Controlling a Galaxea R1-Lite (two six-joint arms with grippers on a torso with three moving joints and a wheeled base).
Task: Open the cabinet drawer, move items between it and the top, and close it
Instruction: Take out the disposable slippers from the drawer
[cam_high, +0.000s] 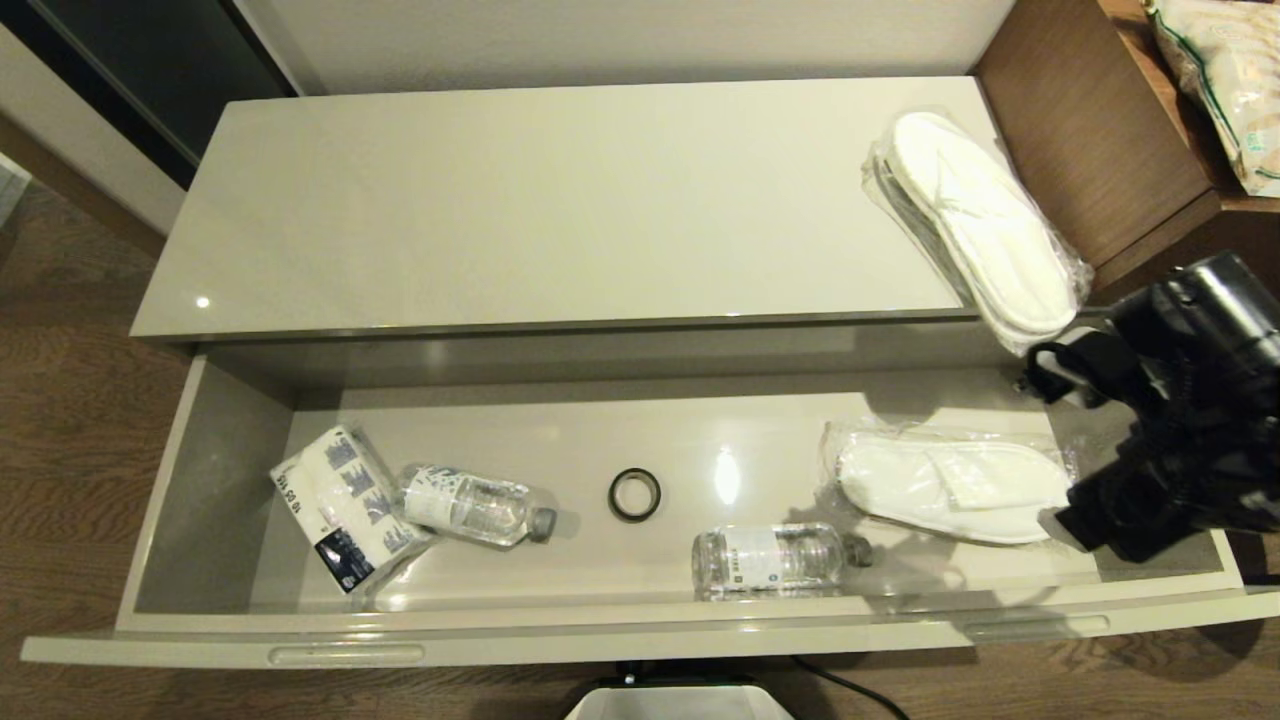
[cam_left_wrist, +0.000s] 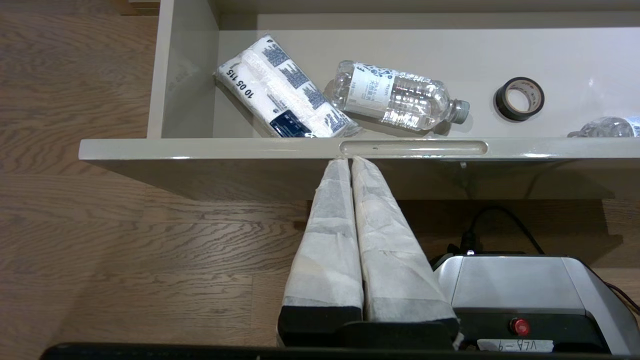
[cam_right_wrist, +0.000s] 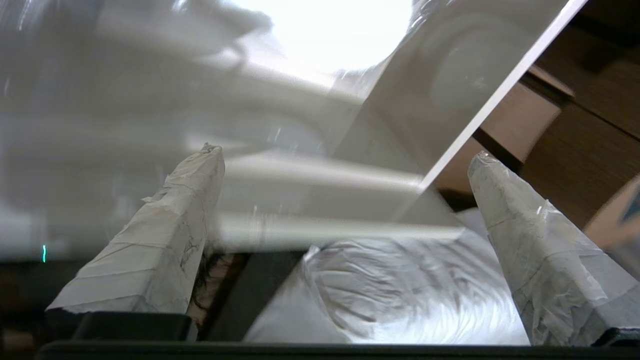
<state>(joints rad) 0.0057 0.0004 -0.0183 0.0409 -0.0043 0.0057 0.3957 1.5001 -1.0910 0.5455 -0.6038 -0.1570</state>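
Note:
The cabinet drawer (cam_high: 640, 640) stands pulled fully out below the cream top (cam_high: 560, 200). One bagged white slipper (cam_high: 975, 215) lies on the top's right end, its tip hanging over the front edge. The other slipper (cam_high: 950, 480) lies in the drawer's right part. My right arm (cam_high: 1180, 400) hovers over the drawer's right end. In its wrist view the right gripper (cam_right_wrist: 345, 155) is open, with a bagged slipper (cam_right_wrist: 400, 290) at the top, beyond the fingers, not gripped. My left gripper (cam_left_wrist: 350, 160) is shut and empty, its tips at the drawer front under the left slot (cam_left_wrist: 412, 148).
In the drawer lie a blue-printed tissue pack (cam_high: 345, 505), two clear bottles (cam_high: 470, 505) (cam_high: 770, 558) and a black tape roll (cam_high: 634, 494). A brown desk (cam_high: 1090, 130) carrying a bag (cam_high: 1225, 80) adjoins the cabinet on the right. The robot base (cam_left_wrist: 515, 285) stands below the drawer front.

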